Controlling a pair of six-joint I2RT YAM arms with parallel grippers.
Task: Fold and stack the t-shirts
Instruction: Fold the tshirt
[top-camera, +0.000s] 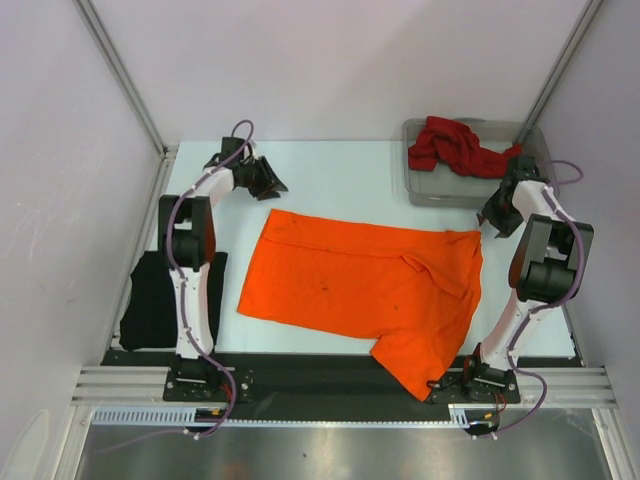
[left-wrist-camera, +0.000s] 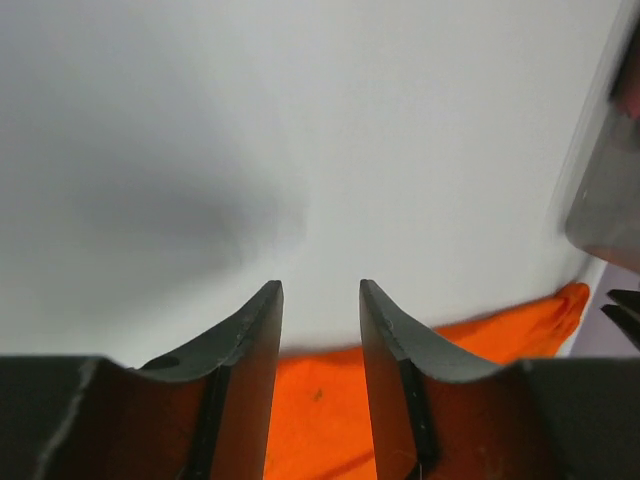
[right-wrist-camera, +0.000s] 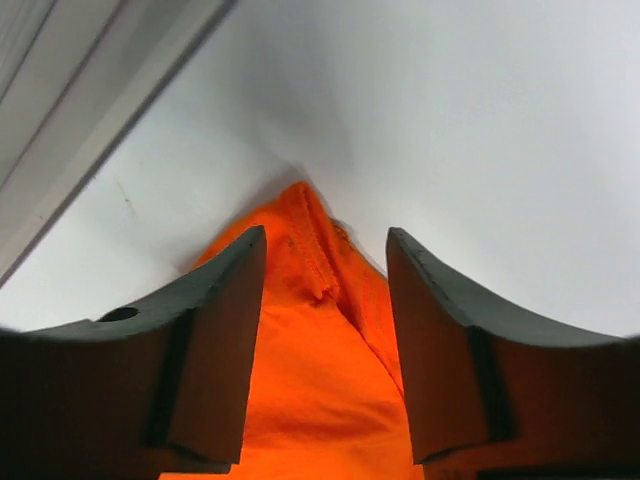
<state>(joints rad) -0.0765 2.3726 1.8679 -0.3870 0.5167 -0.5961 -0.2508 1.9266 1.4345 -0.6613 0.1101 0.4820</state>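
Note:
The bright orange t-shirt (top-camera: 360, 285) lies spread on the table's middle, with its right sleeve folded inward and one corner pointing toward the near edge. My left gripper (top-camera: 268, 184) hovers open just beyond the shirt's far left corner. The left wrist view shows its fingers (left-wrist-camera: 255, 340) apart with orange cloth (left-wrist-camera: 320, 410) below them and nothing gripped. My right gripper (top-camera: 493, 217) is open at the far right corner. In the right wrist view that hemmed corner (right-wrist-camera: 310, 260) lies between the spread fingers, untouched. The dark red t-shirt (top-camera: 455, 145) is bunched in the tray. The black t-shirt (top-camera: 150, 300) lies at the left edge.
The clear grey plastic tray (top-camera: 430, 190) stands at the back right, close behind my right gripper. White walls and metal frame posts (top-camera: 120, 70) enclose the table. The black shirt lies beside the left arm's base (top-camera: 195, 375).

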